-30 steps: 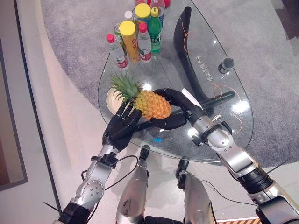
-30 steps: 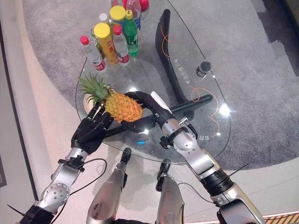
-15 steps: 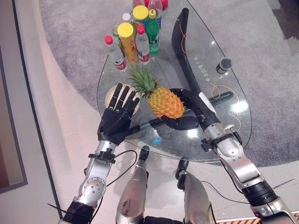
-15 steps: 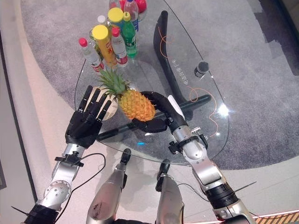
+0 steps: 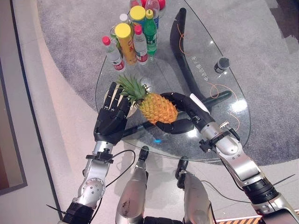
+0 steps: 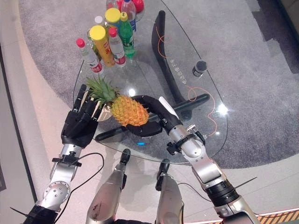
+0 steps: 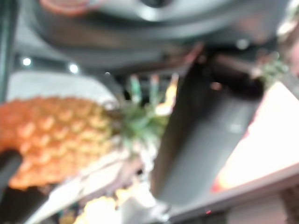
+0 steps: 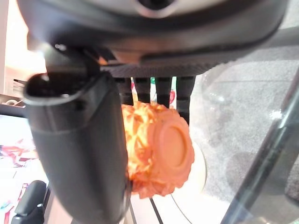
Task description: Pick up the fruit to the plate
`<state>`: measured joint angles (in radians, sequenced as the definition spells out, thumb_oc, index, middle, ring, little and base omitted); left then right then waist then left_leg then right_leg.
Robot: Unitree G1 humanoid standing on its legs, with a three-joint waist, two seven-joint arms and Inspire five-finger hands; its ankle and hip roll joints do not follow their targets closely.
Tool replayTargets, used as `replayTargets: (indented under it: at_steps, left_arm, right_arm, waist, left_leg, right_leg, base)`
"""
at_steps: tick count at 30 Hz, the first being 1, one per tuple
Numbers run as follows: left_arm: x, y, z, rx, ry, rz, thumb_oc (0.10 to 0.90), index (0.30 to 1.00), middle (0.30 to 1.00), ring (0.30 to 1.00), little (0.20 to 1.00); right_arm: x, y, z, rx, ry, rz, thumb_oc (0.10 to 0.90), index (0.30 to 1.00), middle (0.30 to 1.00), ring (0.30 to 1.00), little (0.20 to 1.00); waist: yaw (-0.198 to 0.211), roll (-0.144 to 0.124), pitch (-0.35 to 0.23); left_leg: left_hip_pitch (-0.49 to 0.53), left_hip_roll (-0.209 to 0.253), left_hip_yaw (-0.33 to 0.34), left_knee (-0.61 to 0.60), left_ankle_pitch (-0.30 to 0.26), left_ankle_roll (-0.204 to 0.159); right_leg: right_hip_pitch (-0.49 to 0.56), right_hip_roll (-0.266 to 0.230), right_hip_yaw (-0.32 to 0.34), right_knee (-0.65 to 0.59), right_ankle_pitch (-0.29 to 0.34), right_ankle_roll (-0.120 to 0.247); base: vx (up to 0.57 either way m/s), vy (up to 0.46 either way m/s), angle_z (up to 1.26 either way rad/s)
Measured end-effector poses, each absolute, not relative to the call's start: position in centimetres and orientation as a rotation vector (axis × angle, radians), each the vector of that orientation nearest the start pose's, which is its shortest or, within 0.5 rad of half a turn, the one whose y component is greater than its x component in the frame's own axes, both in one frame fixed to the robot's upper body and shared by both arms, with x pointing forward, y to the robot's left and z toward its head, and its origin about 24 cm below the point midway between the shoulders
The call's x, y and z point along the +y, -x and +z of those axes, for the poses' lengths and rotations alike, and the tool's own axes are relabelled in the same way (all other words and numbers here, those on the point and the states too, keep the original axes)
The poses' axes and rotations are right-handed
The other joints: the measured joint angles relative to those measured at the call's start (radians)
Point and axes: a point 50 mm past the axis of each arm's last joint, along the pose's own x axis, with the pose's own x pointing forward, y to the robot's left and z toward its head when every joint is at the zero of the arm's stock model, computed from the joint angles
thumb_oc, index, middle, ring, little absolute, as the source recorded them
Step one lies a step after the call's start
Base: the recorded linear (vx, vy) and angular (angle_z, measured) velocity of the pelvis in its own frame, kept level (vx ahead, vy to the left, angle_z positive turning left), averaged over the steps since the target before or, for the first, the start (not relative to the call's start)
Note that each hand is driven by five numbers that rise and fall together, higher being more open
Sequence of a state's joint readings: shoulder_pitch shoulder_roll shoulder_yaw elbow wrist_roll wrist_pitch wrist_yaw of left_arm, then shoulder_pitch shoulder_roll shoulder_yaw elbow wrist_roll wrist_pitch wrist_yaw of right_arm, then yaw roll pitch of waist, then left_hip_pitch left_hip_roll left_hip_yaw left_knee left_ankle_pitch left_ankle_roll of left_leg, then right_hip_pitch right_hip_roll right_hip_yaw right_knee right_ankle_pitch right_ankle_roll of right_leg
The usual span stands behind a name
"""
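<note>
Pineapple (image 5: 158, 108), one, clasped in right hand (image 5: 183, 114); left hand (image 5: 110, 120) spread flat; one plate (image 6: 103, 113); six bottles (image 5: 133, 33).

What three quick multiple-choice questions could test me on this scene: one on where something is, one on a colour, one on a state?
1. Where do the bottles stand?
A. far end of the glass table
B. on the floor
C. on the plate

2. What colour is the cap of the tall yellow bottle?
A. red
B. yellow
C. black

3. How is the pineapple held?
A. lying loose on the table
B. in the left hand
C. gripped by the right hand

Answers: 1 A, they cluster at the far end. 2 B, its cap is yellow. 3 C, the right hand's fingers and thumb curl round it; the left is open beside the leaves.
</note>
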<state>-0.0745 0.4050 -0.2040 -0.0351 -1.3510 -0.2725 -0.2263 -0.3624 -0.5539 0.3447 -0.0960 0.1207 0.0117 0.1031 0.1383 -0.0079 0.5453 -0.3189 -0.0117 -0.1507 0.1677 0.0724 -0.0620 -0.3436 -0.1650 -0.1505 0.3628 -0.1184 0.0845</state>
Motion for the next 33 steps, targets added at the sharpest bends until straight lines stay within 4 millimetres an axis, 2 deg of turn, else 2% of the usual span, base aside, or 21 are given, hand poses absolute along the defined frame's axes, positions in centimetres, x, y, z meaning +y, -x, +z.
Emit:
replayTargets:
  at_steps: [7, 14, 24, 33]
  left_arm:
    - [18.6, -26.2, 9.1, -0.293, 0.940, -0.277, 0.800, 0.900, 0.900, 0.900, 0.900]
    - [18.6, -26.0, 8.4, -0.248, 0.938, -0.227, 0.800, 0.900, 0.900, 0.900, 0.900]
    - [19.4, -26.1, 8.1, -0.166, 0.814, -0.145, 0.800, 0.900, 0.900, 0.900, 0.900]
    - [19.1, -26.2, 7.0, -0.065, 0.799, -0.138, 0.800, 0.900, 0.900, 0.900, 0.900]
  right_arm:
    - [-12.6, -29.7, 14.2, -0.299, 0.484, 0.509, 0.100, 0.300, 0.300, 0.300, 0.200]
    - [-11.7, -29.9, 13.7, -0.246, 0.500, 0.537, 0.100, 0.300, 0.300, 0.300, 0.200]
    - [-10.0, -29.8, 13.1, -0.211, 0.582, 0.622, 0.100, 0.300, 0.300, 0.300, 0.200]
    - [-10.4, -29.7, 12.6, -0.192, 0.661, 0.635, 0.100, 0.300, 0.300, 0.300, 0.200]
  waist:
    - [0.001, 0.000, 0.000]
    - [0.026, 0.001, 0.000]
    - [0.028, 0.001, 0.000]
    - [0.033, 0.001, 0.000]
  left_leg:
    - [-0.015, -0.003, -0.001, 0.010, -0.001, -0.005]
    - [-0.015, -0.005, -0.001, 0.009, -0.001, -0.005]
    - [-0.017, -0.007, -0.006, 0.009, -0.001, -0.005]
    - [-0.033, -0.007, -0.014, 0.009, 0.000, -0.007]
  right_leg:
    - [-0.012, 0.000, 0.005, 0.001, -0.001, 0.000]
    - [-0.013, 0.000, 0.010, 0.001, -0.002, 0.001]
    - [-0.014, 0.001, 0.013, 0.002, -0.003, 0.002]
    - [-0.025, 0.002, 0.007, -0.001, -0.003, 0.002]
  base:
    - [0.00, 0.000, 0.00]
    - [0.00, 0.000, 0.00]
    - [0.00, 0.000, 0.00]
    - [0.00, -0.002, 0.01]
